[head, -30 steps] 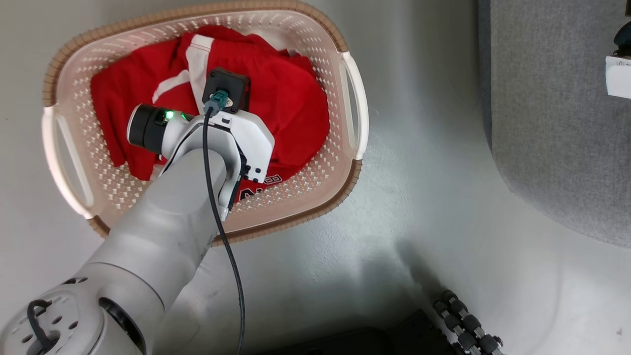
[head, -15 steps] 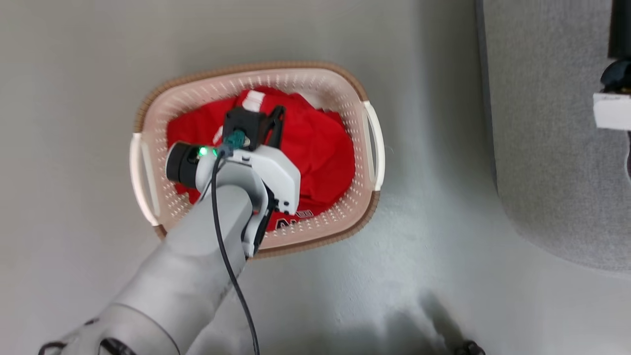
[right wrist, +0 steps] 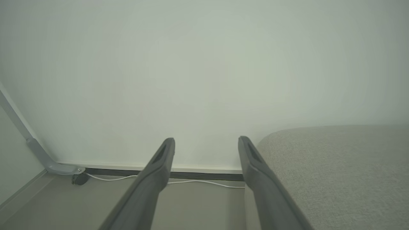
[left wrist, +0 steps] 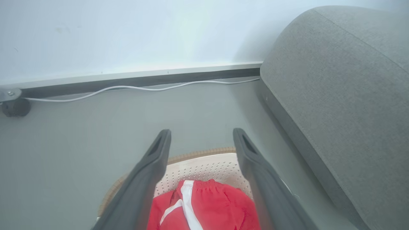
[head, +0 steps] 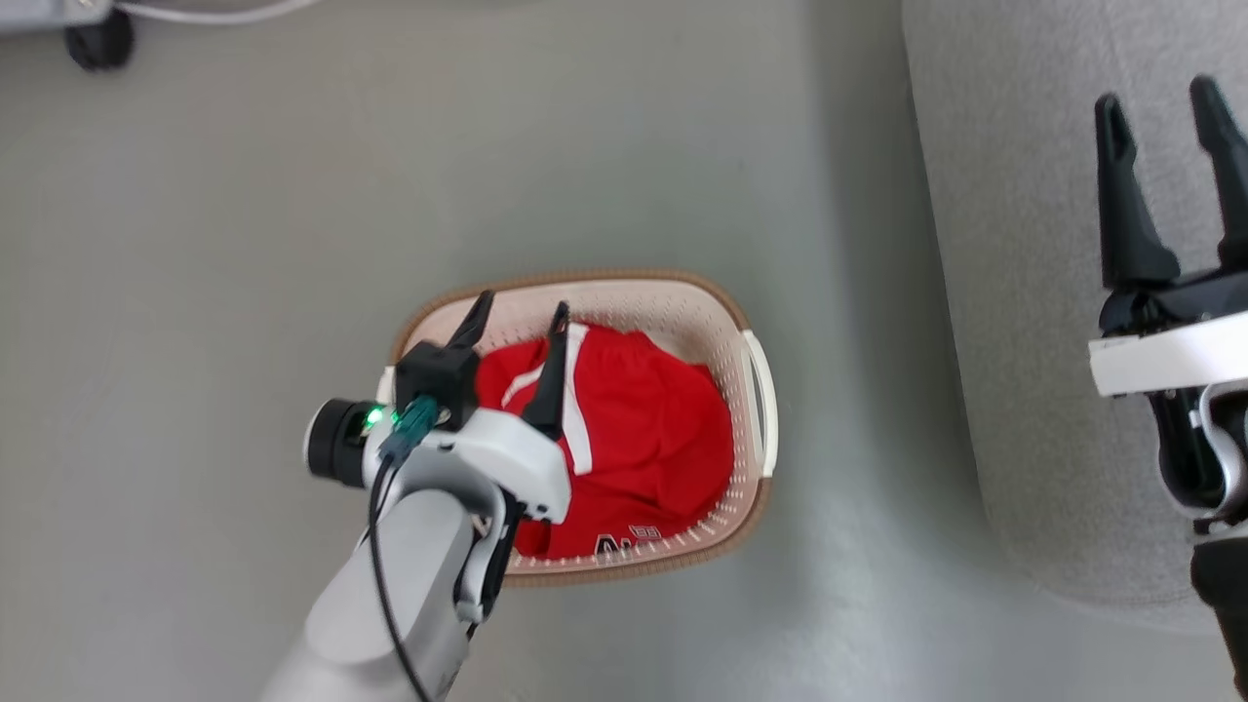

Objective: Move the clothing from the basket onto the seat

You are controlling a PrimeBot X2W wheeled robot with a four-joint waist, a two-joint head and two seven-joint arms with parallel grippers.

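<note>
The red clothing (head: 643,448) with white stripes and block letters lies bunched in the cream basket (head: 759,400) on the floor; it also shows as red cloth (left wrist: 207,207) inside the basket rim (left wrist: 204,151). My left gripper (head: 519,307) hovers open above the basket's left part, nothing between its fingers (left wrist: 153,159). The grey seat (head: 1014,292) stands at the right, and its rounded side (left wrist: 335,83) rises beside the basket. My right gripper (head: 1158,93) is open and empty over the seat (right wrist: 335,172).
A white cable (left wrist: 134,88) runs along the dark skirting at the wall. A castor wheel (head: 97,44) stands at the far left by a metal leg (right wrist: 41,156). Bare grey floor (head: 292,195) surrounds the basket.
The head camera has risen and pulled back, so the basket looks smaller. My left gripper has lifted out of the clothing with empty open fingers. My right gripper has come into view over the seat.
</note>
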